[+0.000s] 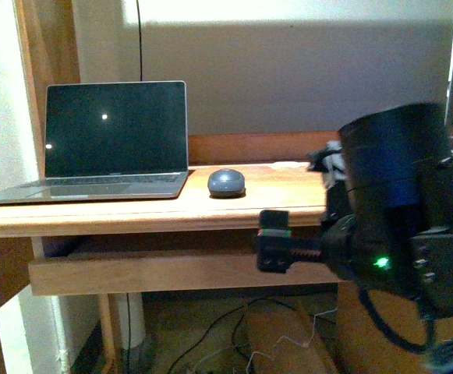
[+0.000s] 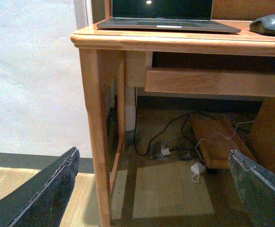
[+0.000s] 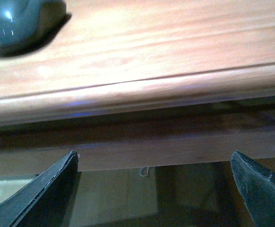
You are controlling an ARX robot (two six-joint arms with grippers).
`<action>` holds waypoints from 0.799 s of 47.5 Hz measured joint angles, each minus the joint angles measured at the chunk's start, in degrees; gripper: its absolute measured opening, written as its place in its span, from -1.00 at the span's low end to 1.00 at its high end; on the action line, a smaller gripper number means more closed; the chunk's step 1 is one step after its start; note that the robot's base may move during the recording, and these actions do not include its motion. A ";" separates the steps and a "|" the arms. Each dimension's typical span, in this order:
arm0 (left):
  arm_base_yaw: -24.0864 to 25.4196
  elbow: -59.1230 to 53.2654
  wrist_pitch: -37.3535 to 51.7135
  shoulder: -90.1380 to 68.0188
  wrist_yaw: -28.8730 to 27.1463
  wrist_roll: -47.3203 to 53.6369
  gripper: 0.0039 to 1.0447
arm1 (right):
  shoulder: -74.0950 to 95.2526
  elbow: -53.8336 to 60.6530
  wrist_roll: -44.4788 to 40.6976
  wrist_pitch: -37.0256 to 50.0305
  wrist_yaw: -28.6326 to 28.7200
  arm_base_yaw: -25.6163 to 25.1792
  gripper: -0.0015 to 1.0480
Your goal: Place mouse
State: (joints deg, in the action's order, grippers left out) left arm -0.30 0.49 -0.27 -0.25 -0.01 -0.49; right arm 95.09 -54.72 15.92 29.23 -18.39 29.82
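The dark grey oval mouse (image 1: 226, 182) lies on the wooden desk (image 1: 132, 218), just right of the laptop. It also shows in the left wrist view (image 2: 271, 24) and in the right wrist view (image 3: 14, 23). My right gripper (image 1: 273, 243) is open and empty. It hangs in front of the desk's front edge (image 3: 137, 90), lower than the desktop and apart from the mouse, with its fingers (image 3: 49, 189) spread wide. My left gripper (image 2: 151, 189) is open and empty, at about desktop height in front of the desk, far from the mouse.
An open laptop (image 1: 109, 140) with a dark screen stands on the desk's left part. A wooden rail (image 1: 140, 273) runs under the desktop. Cables and a white adapter (image 2: 196, 168) lie on the floor beneath. A wall (image 2: 28, 71) is left of the desk.
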 joint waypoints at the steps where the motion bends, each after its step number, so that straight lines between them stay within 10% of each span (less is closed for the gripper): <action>1: 0.00 0.00 0.00 0.00 0.00 0.00 0.86 | -1.51 1.01 0.70 -0.17 0.44 -0.15 0.86; 38: 0.00 0.00 0.00 0.00 0.00 0.02 0.86 | -56.92 36.54 8.39 -16.48 -1.38 0.22 0.86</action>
State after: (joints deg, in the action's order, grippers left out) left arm -0.30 0.49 -0.27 -0.25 -0.01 -0.47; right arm 38.17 -18.17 24.32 12.75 -19.77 30.04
